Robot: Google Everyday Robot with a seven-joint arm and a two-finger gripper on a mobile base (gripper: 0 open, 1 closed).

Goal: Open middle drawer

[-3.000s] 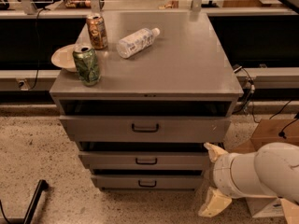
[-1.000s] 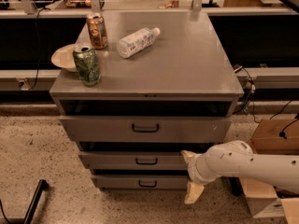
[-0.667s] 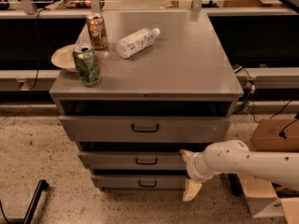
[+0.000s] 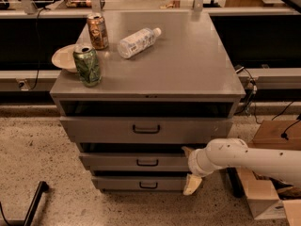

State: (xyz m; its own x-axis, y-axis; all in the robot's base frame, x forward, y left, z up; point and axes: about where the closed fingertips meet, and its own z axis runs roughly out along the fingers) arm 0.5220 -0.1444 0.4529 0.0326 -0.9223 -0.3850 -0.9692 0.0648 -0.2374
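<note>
Middle drawer (image 4: 113,162) is sitting second of three in the grey cabinet (image 4: 188,69), and I'm judging it not yet pulled out. Its small bar handle (image 4: 147,162) is running horizontally at the centre of the front. Hand (image 4: 190,168) is hovering at the drawer's right end with its fingers spread and holding nothing, one finger above the front's level and one below. So the handle is lying left of the hand in view, at roughly the same height. The next move is probably needing a leftward shift, then a hook and pull.
</note>
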